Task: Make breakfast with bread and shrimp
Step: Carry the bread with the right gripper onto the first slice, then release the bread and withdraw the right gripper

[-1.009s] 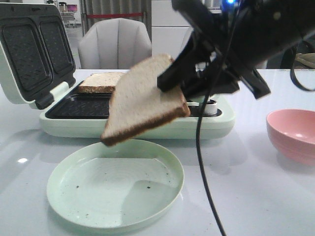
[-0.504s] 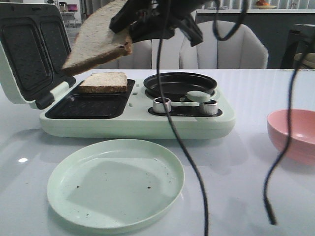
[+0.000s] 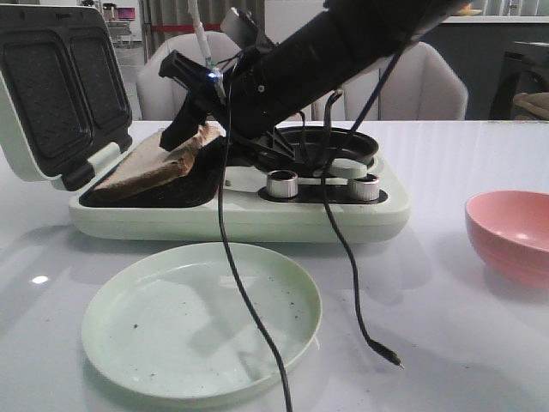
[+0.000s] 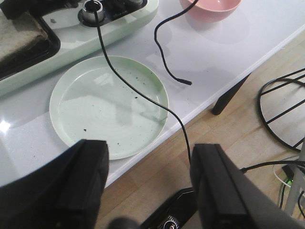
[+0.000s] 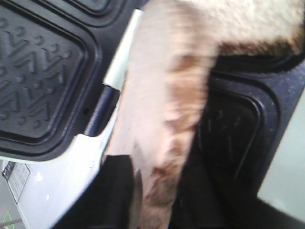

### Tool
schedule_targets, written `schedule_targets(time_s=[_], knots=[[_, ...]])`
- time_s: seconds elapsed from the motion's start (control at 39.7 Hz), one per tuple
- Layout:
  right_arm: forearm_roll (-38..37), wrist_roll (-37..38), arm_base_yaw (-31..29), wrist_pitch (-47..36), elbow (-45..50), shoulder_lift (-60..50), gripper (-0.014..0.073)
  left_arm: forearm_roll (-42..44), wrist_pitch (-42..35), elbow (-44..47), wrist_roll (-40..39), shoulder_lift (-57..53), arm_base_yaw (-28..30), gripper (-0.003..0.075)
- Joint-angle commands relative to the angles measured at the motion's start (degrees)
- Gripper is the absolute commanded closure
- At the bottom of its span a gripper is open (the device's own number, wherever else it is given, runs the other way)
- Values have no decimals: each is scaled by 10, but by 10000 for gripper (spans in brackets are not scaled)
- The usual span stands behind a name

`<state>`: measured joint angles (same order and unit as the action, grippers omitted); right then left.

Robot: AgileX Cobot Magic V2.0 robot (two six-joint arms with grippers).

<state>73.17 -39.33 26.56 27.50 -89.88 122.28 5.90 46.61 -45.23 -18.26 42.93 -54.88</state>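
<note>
My right gripper reaches left across the sandwich maker and is opening to let go of one bread slice. The slice lies tilted over the maker's dark left baking plate, its far edge raised in the jaws. In the right wrist view this slice runs up from between my fingers, and the second slice shows beyond it on the plate. My left gripper is open and empty above the table's front edge. The shrimp is not in view.
A pale green plate lies in front of the maker; it also shows in the left wrist view. A pink bowl stands at the right. The maker's lid stands open at the left. A round pan and two silver knobs are on its right half. Black cables hang over the plate.
My right gripper carried the slice from above the plate up and to the left, then down onto the maker's left baking plate, over the other slice.
</note>
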Motion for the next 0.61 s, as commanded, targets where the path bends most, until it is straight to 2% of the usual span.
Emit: schedule_targets(time_s=[0.0,0.1,0.25,0.33,0.38,0.45,0.58], knots=[[27,-8,-8,19,-25,-41,22,6,-41,-16,1,-2,-5,285],[-1,-8,-23,36,-25,-58,26,6,-41,-16,1,-2,-5,285],[-130,4,-38,91,-25,-133,28,6,-41,-16,1,-2,-5,285],[-253,71,-28,123,-25,-190,78,6,-41,-16,1,-2,-5,285],[-361,138,-16,151,-25,-230,135,6,-41,-16,1,-2,-5,285],[-466,222,1,182,-24,-266,172,6,-41,-16,1,-2,-5,285],[-606,329,35,217,-1,-322,181,6,-41,-16,1,-2,-5,285]])
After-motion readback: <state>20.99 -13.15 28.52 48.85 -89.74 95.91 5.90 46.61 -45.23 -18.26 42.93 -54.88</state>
